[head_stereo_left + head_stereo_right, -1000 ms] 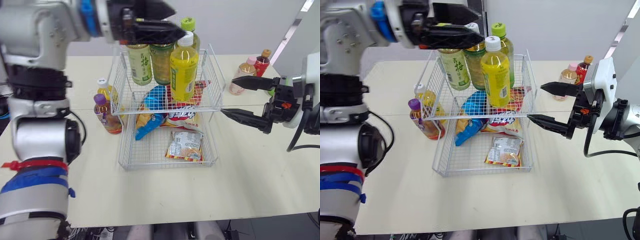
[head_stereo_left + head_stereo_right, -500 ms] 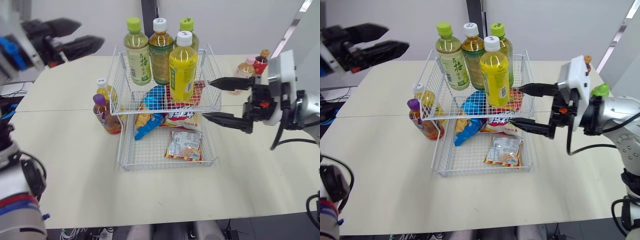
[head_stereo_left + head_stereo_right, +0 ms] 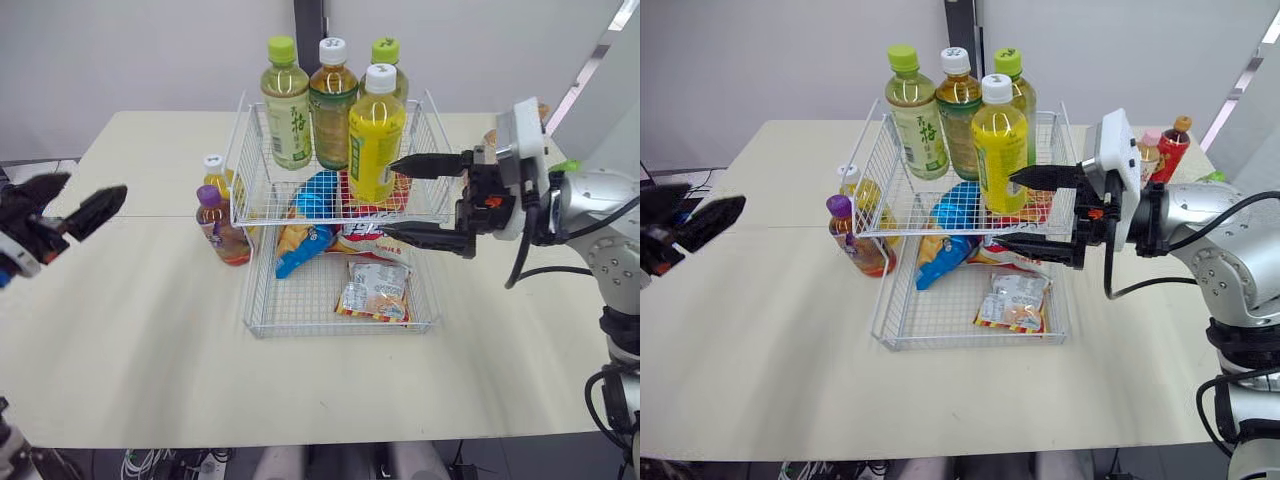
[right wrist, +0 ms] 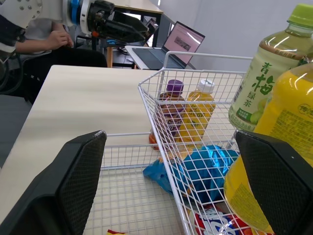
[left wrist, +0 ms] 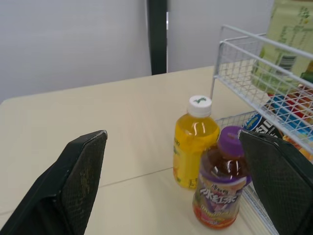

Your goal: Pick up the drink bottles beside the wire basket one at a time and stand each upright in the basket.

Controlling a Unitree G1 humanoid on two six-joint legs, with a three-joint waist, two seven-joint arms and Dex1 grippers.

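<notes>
The wire basket (image 3: 428, 120) has an upper tier holding four upright bottles: two green teas (image 3: 287, 105) (image 3: 390, 62), a brown tea (image 3: 331, 105) and a large yellow bottle (image 3: 374, 135). Left of the basket on the table stand a small yellow bottle (image 3: 212, 180) and a purple-capped bottle (image 3: 222, 228). My right gripper (image 3: 389, 198) is open at the basket's right side, one finger close beside the large yellow bottle, the other in front of the upper tier. My left gripper (image 3: 88, 190) is open and empty, over the table's left edge, facing the two small bottles (image 5: 195, 142) (image 5: 222, 186).
Snack packets (image 3: 372, 290) and a blue bag (image 3: 310, 200) lie in the basket's lower part. A pink-capped bottle (image 3: 1149, 152) and a red bottle (image 3: 1174, 140) stand at the back right behind my right arm. A person sits by a laptop (image 4: 181, 41) beyond the table.
My left gripper left the bottles at the top of the basket and swung down to the table's left edge. My right gripper moved left to the basket's right side.
</notes>
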